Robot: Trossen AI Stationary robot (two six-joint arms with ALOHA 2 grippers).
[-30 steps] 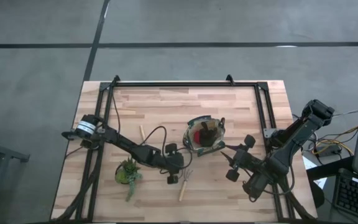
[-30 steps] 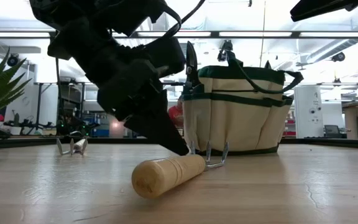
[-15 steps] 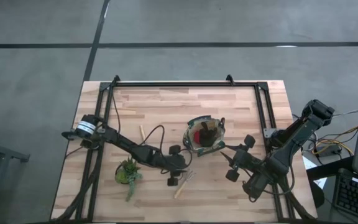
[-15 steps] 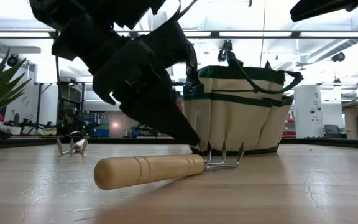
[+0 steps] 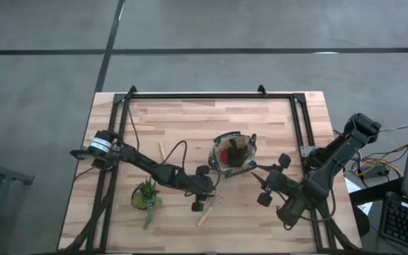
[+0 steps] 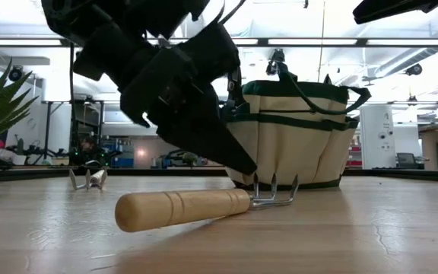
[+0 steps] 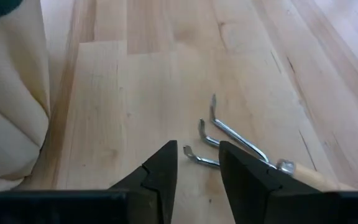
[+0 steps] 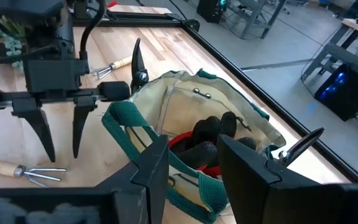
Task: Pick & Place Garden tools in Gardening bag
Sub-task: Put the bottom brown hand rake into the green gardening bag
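We see the left claw [image 7: 196, 163] poised just above the desk [image 5: 190, 120], fingers apart, over the prongs of a wooden-handled rake [image 6: 182, 208] lying beside the gardening bag [image 5: 233, 154]. The right claw [image 8: 191, 163] hangs above the bag, fingers apart, with a red-and-black glove [image 8: 207, 140] inside.

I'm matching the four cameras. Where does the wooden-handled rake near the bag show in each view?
High view: the rake lies below the gardening bag.
Low view: rake in the foreground, prongs toward the bag.
Left wrist view: prongs just beyond the open left hand.
Right wrist view: rake at the lower left.
Shared landmark: the bag.
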